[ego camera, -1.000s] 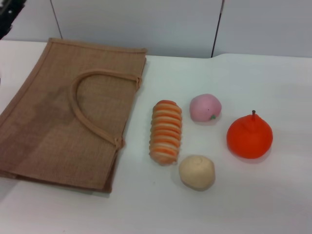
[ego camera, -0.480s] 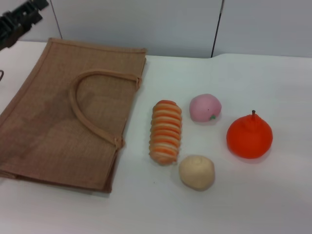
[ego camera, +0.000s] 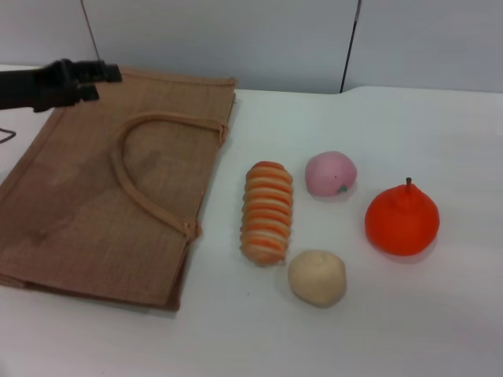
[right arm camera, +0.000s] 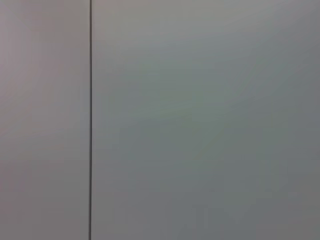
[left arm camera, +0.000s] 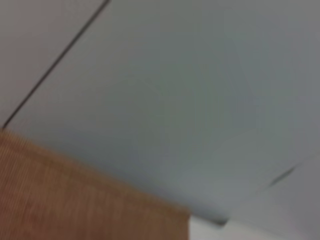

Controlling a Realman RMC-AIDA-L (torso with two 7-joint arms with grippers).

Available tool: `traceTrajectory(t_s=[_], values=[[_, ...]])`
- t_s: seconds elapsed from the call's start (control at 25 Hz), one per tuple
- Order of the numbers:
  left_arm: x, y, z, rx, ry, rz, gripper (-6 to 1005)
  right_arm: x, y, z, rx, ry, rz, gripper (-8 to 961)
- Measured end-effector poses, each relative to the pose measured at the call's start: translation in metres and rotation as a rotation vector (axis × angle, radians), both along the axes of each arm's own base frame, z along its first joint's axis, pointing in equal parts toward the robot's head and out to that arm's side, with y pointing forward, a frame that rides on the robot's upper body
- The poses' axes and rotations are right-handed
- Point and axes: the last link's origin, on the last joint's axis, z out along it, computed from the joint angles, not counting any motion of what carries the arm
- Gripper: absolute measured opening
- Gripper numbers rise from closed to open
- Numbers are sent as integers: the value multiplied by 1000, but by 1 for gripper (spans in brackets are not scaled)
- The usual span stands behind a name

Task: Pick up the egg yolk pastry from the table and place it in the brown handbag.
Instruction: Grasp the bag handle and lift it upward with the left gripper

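One brown bag [ego camera: 110, 196] lies flat on the white table [ego camera: 393, 338], on the left side. Its looped handle [ego camera: 130, 177] lies on top of it. In the left wrist view a corner of the bag [left arm camera: 75, 200] shows against the grey wall.

Four soft foods sit to the right of the bag. There is one small cream bun [ego camera: 317, 277], the egg yolk pastry. It rests on the table, nearest the robot, well apart from the bag. Just beside it lies one long striped bread roll [ego camera: 267, 212]. One pink peach [ego camera: 331, 173] sits farther back. One orange fruit [ego camera: 402, 219] with a little stem sits to the right.

The left gripper [ego camera: 98, 78] hangs above the bag's far left corner. It is partly open. It holds nothing I can see. The right gripper does not show.
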Motion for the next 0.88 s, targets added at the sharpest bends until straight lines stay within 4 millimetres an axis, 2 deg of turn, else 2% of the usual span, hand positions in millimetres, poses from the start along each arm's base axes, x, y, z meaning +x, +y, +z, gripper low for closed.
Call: traceTrajectory(t_s=[0.16,0.44,0.72,0.88], values=[[2,4,-2,-86,84,31,670,0,0,0,0,-1,0,872],[-8,2,-7,-174,173,109,666,0,0,1,4,-1,-1,871],[-11,3,-24,-241,248,130,661,1,0,2,5,0,-1,870],[-13,5,-32,-275,296,157,590,1,0,2,5,0,-2,870]])
